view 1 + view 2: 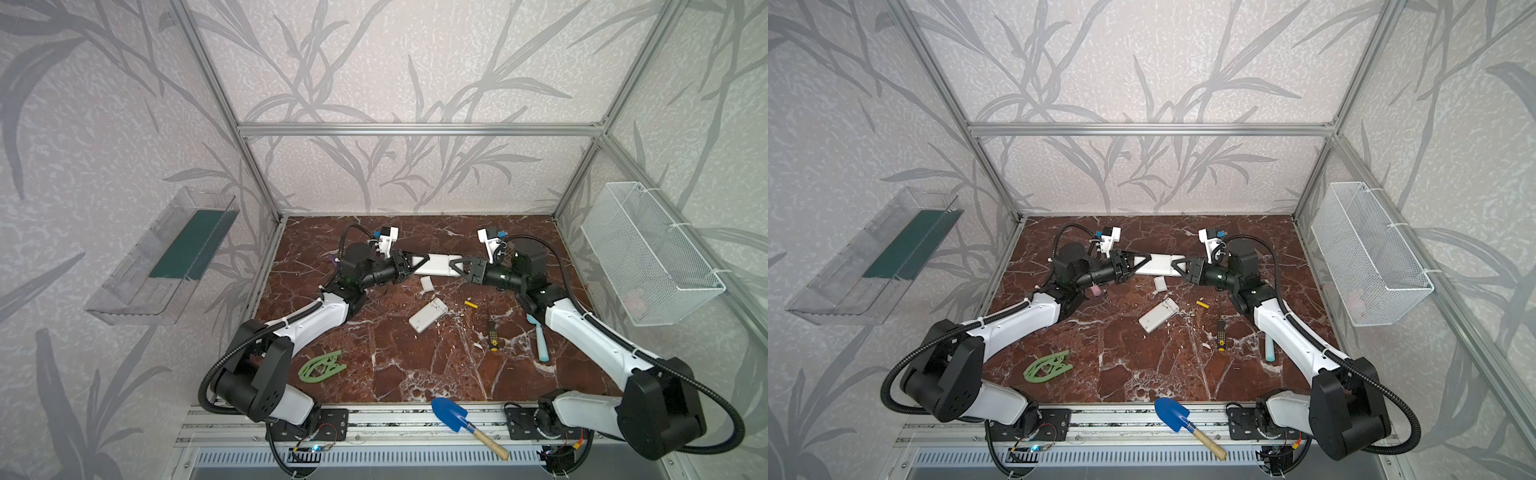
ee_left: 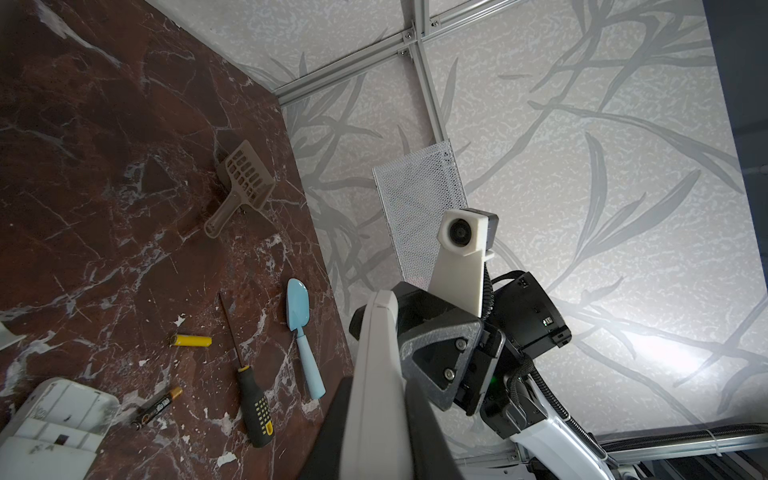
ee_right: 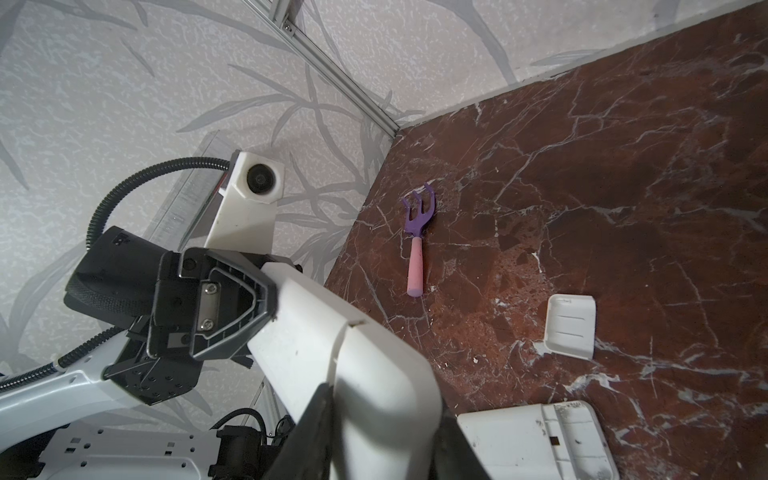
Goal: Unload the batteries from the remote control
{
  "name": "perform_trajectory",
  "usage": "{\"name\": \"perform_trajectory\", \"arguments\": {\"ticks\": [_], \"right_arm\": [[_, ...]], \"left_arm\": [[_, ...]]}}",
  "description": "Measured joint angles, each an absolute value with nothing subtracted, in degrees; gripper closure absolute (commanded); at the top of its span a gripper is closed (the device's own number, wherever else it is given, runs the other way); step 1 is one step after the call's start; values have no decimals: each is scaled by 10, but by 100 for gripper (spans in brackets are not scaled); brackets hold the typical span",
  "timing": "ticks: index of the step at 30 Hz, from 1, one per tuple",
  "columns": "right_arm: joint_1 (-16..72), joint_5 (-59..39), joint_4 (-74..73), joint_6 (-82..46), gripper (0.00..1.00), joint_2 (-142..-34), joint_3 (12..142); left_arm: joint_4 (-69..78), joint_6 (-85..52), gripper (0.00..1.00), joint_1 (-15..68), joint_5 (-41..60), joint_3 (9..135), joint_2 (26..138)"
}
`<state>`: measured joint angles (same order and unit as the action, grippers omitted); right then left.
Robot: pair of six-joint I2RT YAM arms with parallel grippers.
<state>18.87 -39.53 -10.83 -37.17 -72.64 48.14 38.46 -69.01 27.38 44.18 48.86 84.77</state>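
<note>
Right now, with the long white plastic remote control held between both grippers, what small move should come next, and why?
Probably the right gripper should tighten and pull the end cover off while the left gripper steadies the long white plastic remote control: a closed cover seam crosses it, so its compartment looks unopened.

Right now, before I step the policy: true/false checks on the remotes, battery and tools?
1. Both tools grip one white remote: the left tool at one end, the right tool at the other. True.
2. A yellow battery lies loose on the table. True.
3. The right tool holds the screwdriver. False: the screwdriver lies on the table, near the yellow battery.
4. The left tool holds the second remote. False: the second remote lies free on the table, with no tool on it.
5. The blue shovel lies on the front rail, off the marble. True.
</note>
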Motion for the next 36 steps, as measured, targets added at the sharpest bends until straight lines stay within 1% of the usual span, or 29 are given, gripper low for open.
{"name": "perform_trajectory", "arguments": {"ticks": [7, 12, 15, 31, 36], "right_arm": [[205, -357, -49, -350, 65, -724, 518], [210, -342, -32, -342, 59, -724, 518], [213, -331, -26, -330, 58, -724, 518], [218, -304, 36, -301, 58, -727, 547], [218, -304, 46, -299, 51, -727, 550]], "left_arm": [[418, -705, 100, 272, 442, 485, 856], [424, -723, 100, 273, 439, 475, 856], [419, -736, 100, 274, 435, 474, 856], [416, -756, 100, 278, 426, 474, 862], [415, -757, 100, 278, 424, 474, 863]]}}
